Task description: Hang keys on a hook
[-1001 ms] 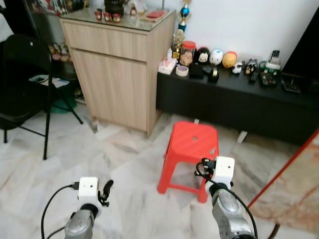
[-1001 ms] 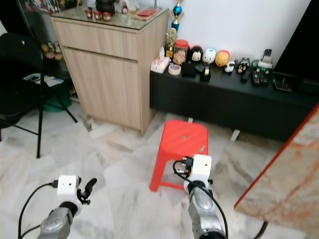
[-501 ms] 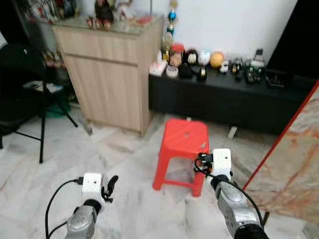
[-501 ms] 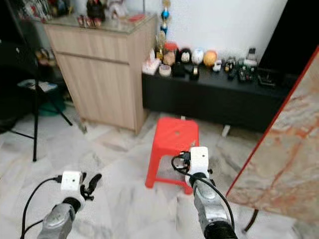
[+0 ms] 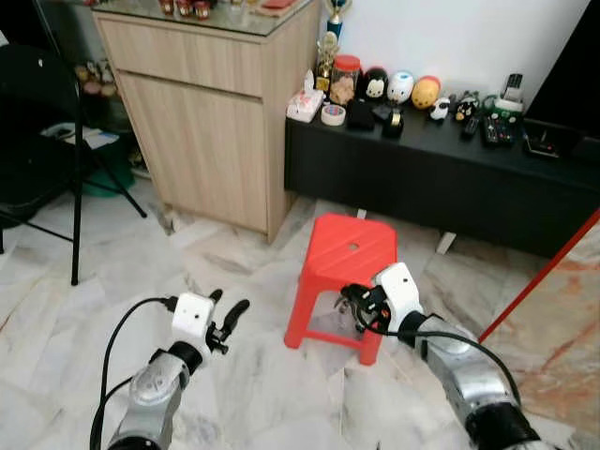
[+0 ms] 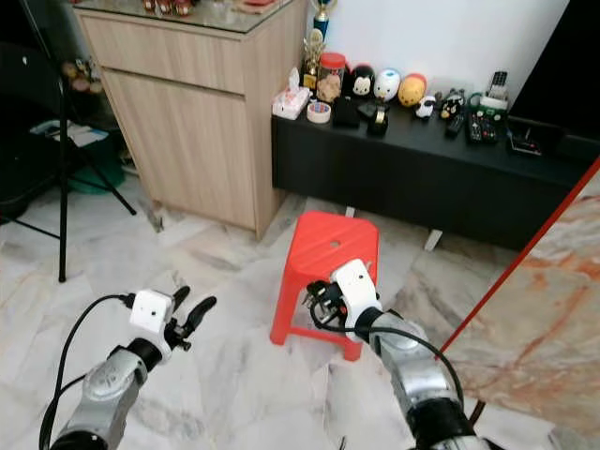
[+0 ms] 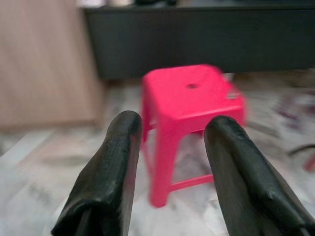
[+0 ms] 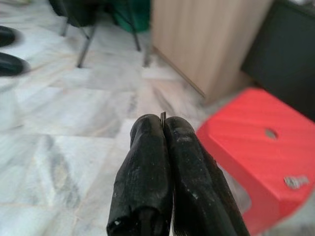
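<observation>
My right gripper (image 5: 349, 302) is held low in front of a red plastic stool (image 5: 354, 255), its black fingers pressed shut. In the right wrist view a thin sliver of metal, the keys (image 8: 163, 116), peeks out between the closed fingertips (image 8: 147, 132). My left gripper (image 5: 231, 317) hovers over the marble floor to the left of the stool, open with nothing between its fingers (image 7: 113, 162). It points towards the stool (image 7: 189, 98).
A wooden cabinet (image 5: 211, 122) stands at the back left, and a low black console (image 5: 441, 173) with figurines runs along the wall. A black folding chair (image 5: 37, 141) is at far left. A marble slab with a red edge (image 5: 562, 309) leans at right.
The head camera has shifted. The left arm now reaches further forward and higher; the right gripper has mostly turned in place in front of the stool.
</observation>
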### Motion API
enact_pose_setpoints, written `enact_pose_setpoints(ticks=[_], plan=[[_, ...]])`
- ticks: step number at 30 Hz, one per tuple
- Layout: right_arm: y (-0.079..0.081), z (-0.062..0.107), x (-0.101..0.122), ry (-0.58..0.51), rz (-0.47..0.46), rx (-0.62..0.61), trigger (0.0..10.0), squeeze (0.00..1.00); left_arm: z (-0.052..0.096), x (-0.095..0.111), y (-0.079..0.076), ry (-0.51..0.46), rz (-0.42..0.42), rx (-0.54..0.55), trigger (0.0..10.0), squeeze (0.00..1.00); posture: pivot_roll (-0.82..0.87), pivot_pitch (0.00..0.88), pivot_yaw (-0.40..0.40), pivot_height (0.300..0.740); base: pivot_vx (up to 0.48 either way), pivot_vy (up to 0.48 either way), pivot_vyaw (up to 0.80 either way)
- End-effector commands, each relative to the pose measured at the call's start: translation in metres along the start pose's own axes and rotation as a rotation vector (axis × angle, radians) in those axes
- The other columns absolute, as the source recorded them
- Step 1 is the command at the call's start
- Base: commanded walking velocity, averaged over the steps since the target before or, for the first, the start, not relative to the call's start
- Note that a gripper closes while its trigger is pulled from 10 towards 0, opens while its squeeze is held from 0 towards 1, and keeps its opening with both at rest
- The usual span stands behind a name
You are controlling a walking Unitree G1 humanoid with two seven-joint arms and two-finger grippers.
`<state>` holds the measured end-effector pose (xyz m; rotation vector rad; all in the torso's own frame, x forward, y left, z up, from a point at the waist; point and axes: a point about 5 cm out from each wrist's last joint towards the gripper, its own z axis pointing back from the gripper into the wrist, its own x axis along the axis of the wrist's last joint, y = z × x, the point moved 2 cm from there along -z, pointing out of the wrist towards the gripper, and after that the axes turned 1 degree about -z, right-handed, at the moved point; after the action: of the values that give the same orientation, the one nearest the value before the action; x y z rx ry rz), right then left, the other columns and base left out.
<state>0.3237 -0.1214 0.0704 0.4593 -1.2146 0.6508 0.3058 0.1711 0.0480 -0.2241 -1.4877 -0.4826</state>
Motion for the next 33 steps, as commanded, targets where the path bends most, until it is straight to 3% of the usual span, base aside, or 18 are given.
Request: enact_pose_setpoints(ticks=[1, 8, 12, 14, 25, 30, 33], plan=[[0.004, 0.002, 0.008, -0.01, 0.025, 0.055, 10.0, 0.0, -0.001, 0.001, -0.008, 0.01, -0.018, -0.074, 10.0, 0.0, 0.06, 0.0, -0.092, 0.74, 0.0, 0.0, 0.0], [0.024, 0.011, 0.034, -0.044, 0.089, 0.246, 10.0, 0.0, -0.006, 0.012, -0.011, -0.003, -0.001, -0.124, 10.0, 0.0, 0.06, 0.0, -0.097, 0.74, 0.0, 0.0, 0.0], [0.044, 0.019, 0.039, -0.054, 0.123, 0.403, 10.0, 0.0, -0.006, 0.009, -0.013, 0.01, 0.01, -0.129, 10.0, 0.0, 0.06, 0.0, -0.098, 0.74, 0.0, 0.0, 0.0], [0.046, 0.021, 0.039, -0.045, 0.136, 0.417, 10.0, 0.0, -0.004, 0.008, -0.015, 0.017, 0.013, -0.136, 10.0, 0.0, 0.06, 0.0, -0.1, 0.74, 0.0, 0.0, 0.0], [0.044, 0.019, 0.048, -0.008, 0.195, 0.376, 10.0, 0.0, 0.001, 0.006, -0.018, 0.046, 0.0, -0.163, 10.0, 0.0, 0.06, 0.0, -0.102, 0.74, 0.0, 0.0, 0.0], [0.035, 0.01, 0.051, 0.018, 0.178, 0.262, 10.0, 0.0, 0.005, -0.011, -0.016, 0.153, -0.098, -0.137, 10.0, 0.0, 0.06, 0.0, -0.104, 0.74, 0.0, 0.0, 0.0], [0.035, 0.007, 0.056, 0.005, 0.177, 0.242, 10.0, 0.0, 0.005, -0.01, -0.015, 0.141, -0.107, -0.123, 10.0, 0.0, 0.06, 0.0, -0.104, 0.74, 0.0, 0.0, 0.0]])
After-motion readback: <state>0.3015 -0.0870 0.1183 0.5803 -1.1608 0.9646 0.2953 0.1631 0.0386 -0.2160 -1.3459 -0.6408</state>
